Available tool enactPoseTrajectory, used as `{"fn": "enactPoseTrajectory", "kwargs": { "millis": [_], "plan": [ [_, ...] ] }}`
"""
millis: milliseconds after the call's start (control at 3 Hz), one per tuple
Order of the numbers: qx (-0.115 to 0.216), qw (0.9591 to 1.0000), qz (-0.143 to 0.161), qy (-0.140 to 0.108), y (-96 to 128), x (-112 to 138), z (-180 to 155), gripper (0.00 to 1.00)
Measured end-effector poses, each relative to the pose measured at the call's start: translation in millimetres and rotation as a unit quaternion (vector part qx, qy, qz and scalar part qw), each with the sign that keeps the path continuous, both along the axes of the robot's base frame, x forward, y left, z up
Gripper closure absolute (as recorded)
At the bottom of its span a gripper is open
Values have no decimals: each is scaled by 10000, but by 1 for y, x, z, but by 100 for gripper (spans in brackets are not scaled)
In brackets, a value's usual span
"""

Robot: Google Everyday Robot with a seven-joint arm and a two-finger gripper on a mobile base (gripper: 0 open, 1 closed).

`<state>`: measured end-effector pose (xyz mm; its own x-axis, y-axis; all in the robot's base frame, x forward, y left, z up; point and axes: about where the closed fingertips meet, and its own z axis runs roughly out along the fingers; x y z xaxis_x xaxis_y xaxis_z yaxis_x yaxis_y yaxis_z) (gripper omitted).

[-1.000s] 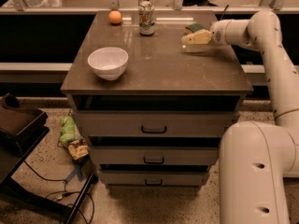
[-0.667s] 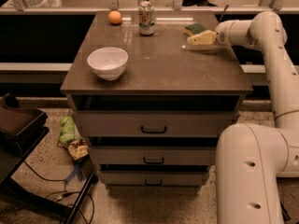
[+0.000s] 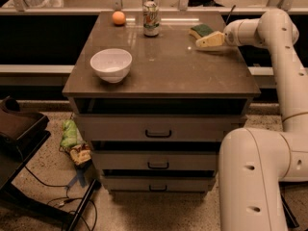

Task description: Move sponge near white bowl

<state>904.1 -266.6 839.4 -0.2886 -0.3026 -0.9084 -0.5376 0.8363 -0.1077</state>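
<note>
The sponge (image 3: 201, 31), yellow with a dark green top, lies on the cabinet top (image 3: 168, 66) at the far right. My gripper (image 3: 208, 41) is low over the top, just in front of and to the right of the sponge, very close to it; I cannot tell whether they touch. The white bowl (image 3: 111, 65) stands near the front left of the cabinet top, far from the sponge.
A drink can (image 3: 150, 19) stands at the back middle and a small orange ball (image 3: 118, 18) at the back left. The cabinet has drawers (image 3: 159, 133) below. A railing runs behind. Cables and a bag (image 3: 72, 138) lie on the floor at the left.
My gripper has shifted a little to the right beside the sponge. The sponge and the bowl have not moved.
</note>
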Motion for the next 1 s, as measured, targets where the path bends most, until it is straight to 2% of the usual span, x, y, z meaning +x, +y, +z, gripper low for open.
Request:
{"fn": "enactPoseTrajectory", "kwargs": {
  "millis": [667, 1000],
  "plan": [
    [6, 10000, 31, 35, 5, 2, -6, 49],
    [11, 10000, 56, 61, 10, 4, -10, 80]
  ]
}}
